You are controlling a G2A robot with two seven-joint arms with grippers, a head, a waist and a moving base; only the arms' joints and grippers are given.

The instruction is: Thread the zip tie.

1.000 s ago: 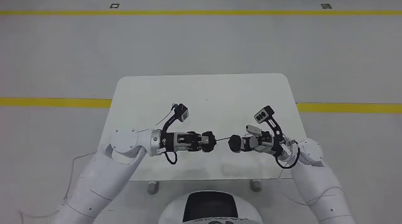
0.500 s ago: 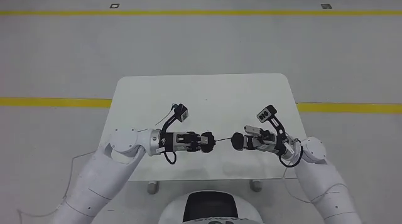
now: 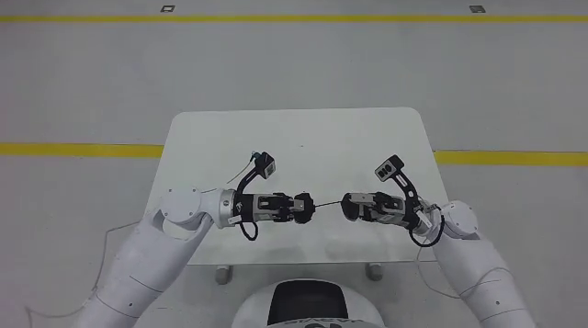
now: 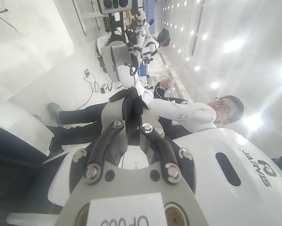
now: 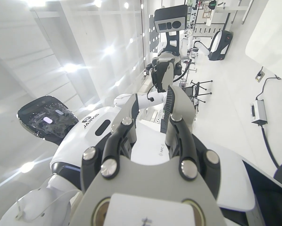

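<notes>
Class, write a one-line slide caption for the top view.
Above a white table, the left gripper holds a zip tie out toward the facing right gripper.

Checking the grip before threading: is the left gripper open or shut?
Shut: left gripper pads pressed together, zip tie jutting from its tip.

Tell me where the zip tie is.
In the top view the zip tie is a thin dark line over the table, held in the left gripper, its free end pointing at the right gripper.
</notes>
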